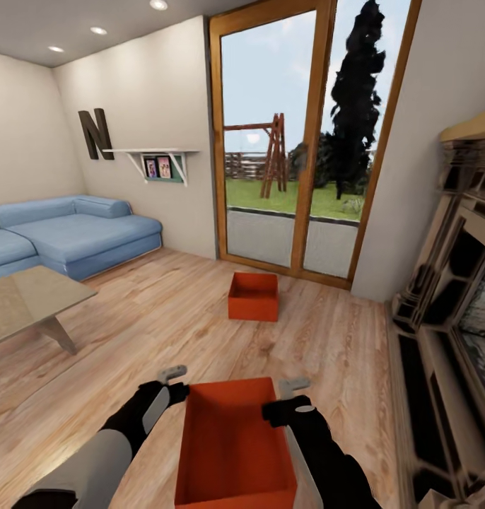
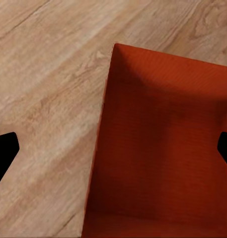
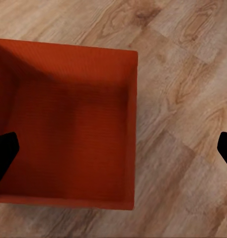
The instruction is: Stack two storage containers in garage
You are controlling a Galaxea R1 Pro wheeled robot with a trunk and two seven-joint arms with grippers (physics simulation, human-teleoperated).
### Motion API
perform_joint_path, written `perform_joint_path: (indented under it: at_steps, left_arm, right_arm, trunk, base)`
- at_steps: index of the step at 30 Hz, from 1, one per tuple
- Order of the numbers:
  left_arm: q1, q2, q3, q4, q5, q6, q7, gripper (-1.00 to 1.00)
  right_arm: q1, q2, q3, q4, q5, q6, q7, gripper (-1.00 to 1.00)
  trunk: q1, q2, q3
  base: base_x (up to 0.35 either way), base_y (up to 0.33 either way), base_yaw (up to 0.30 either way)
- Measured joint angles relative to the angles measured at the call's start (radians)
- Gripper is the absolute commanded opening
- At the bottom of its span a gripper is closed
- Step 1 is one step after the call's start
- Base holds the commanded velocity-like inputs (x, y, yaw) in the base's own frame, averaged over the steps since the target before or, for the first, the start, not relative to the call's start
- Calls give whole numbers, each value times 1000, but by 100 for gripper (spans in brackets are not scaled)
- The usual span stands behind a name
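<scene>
A living room with a wood plank floor (image 1: 129,325). One orange-red bin (image 1: 235,452) sits between the robot's arms. The left gripper (image 1: 173,382) straddles its left wall and the right gripper (image 1: 293,397) its right wall, jaws apart. A second bin (image 1: 254,297) rests near the glass doors (image 1: 299,141).

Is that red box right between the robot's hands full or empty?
Empty. The near storage container shows only its bare orange-red bottom and walls in the head view and both wrist views.
</scene>
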Motion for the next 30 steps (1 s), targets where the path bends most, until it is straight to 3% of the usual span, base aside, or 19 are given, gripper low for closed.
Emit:
perform_joint_path:
  at_steps: [10,21,30]
  left_arm:
    - [0,-6,0,18,4,1,8,100]
    - [0,-45,2,20,7,4,4,100]
    - [0,-47,2,16,6,4,7,100]
  right_arm:
    - [0,0,-1,-7,3,-2,-2,100]
    - [0,0,-3,-47,6,6,-16,100]
    - [0,0,-3,-78,5,9,-17,100]
  trunk:
    - [0,0,0]
    - [42,-77,-34]
    - [77,-140,-63]
  base:
    - [41,38,0]
    - [1,1,77]
    - [0,0,12]
